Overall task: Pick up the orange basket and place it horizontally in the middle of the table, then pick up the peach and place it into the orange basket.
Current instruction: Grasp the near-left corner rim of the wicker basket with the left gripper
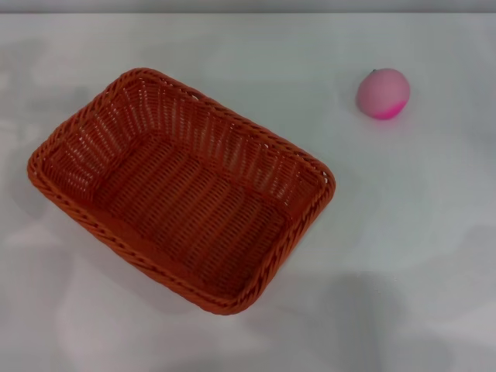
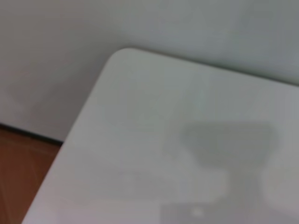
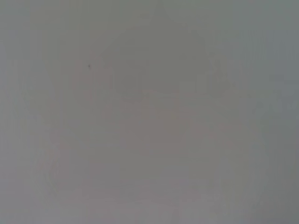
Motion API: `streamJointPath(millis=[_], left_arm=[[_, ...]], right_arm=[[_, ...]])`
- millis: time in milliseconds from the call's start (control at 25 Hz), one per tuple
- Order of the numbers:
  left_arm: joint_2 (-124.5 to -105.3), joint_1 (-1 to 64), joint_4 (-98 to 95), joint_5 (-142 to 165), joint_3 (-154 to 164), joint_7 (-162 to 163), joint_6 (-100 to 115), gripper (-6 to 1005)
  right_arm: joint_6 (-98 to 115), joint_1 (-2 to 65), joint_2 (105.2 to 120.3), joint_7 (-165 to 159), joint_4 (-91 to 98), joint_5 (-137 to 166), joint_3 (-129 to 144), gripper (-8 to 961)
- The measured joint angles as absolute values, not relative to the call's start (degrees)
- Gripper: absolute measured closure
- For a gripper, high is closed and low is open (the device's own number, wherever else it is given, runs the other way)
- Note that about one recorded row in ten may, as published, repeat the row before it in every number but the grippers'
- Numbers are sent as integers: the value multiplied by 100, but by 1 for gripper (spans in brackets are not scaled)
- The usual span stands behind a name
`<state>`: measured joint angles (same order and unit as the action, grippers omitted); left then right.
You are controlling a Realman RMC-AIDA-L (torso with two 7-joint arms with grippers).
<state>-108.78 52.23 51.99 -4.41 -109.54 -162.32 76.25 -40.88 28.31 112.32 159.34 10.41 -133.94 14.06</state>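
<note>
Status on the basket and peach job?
Done: nothing visible. The orange basket sits diagonal, left of centre on the table, empty. In hand: nothing; neither gripper shows. Left: square the basket mid-table, then drop in the peach, lying apart on the far right.

- None of the robot's body can be seen in any view (so no colour, cable or marking can be told).
- Only soft grey shadows (image 1: pixel 364 322) lie on the table (image 1: pixel 418 232), near its front edge.
</note>
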Motion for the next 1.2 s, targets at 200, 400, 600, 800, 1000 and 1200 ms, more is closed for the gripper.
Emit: streamJointPath(millis=[200,400,600,800,1000,1200], left_arm=[[-10850,5417,5237,-567,-10746,-16233,7749,112],[-10847,5697,5251,-825,-10342,-16234,7979,112],[-10831,5845,5306,-980,-10181,-16234,8239,111],[-10792,5868,5669,-1199,-9906,-16234,8624,118],[-10784,5912,5864,-1348,-9730,-16241,8884,127],[-10764,6073,5832,-1597,-9481,-16242,8924,127]], right_arm=[[-4081,2810,11243,15934,1046,-13394,1407,86],[-4058,2791,11249,15934,1047,-13394,1407,86],[-3917,2791,11250,15934,1046,-13394,1406,86],[-3838,2792,11248,15934,1046,-13395,1406,87],[-3834,2795,11253,15934,1046,-13395,1405,87],[-3799,2798,11263,15934,1045,-13395,1406,87]])
